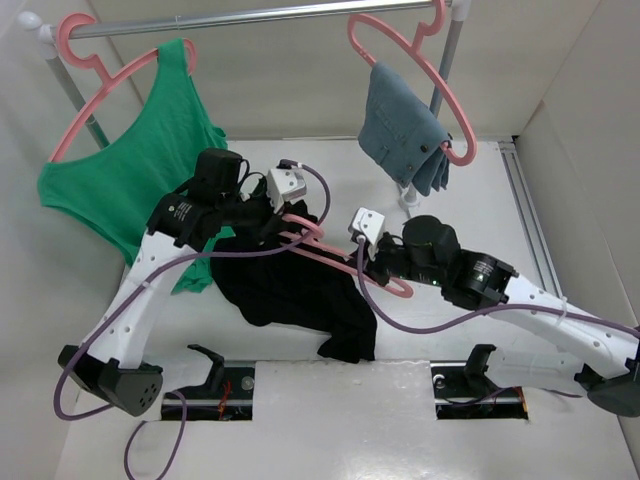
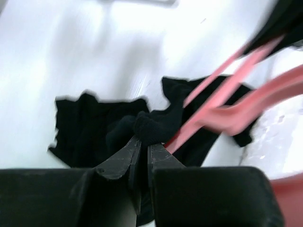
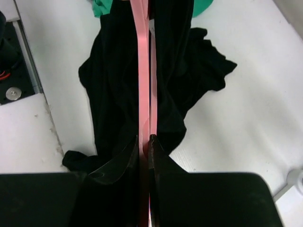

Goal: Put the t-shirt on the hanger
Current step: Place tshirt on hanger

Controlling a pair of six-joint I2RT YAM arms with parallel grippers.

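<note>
Roughly midway, it seems. The black t-shirt [image 1: 290,290] lies crumpled in the middle of the table, with the pink hanger [image 1: 398,288] running across it. The hanger is partly among the cloth, and the shirt's shoulders are not seated on it. The left gripper [image 2: 143,142] pinches a fold of shirt. The right gripper [image 3: 144,139] is clamped tight on the hanger. The white table [image 1: 480,200] has white walls around it. A far rail [image 1: 250,15] holds a green tank top [image 1: 140,180] at left and a denim garment [image 1: 400,130] at right.

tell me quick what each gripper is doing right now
The left gripper is closed, pinching a fold of the black t-shirt.
The right gripper is closed on the pink hanger.
</note>
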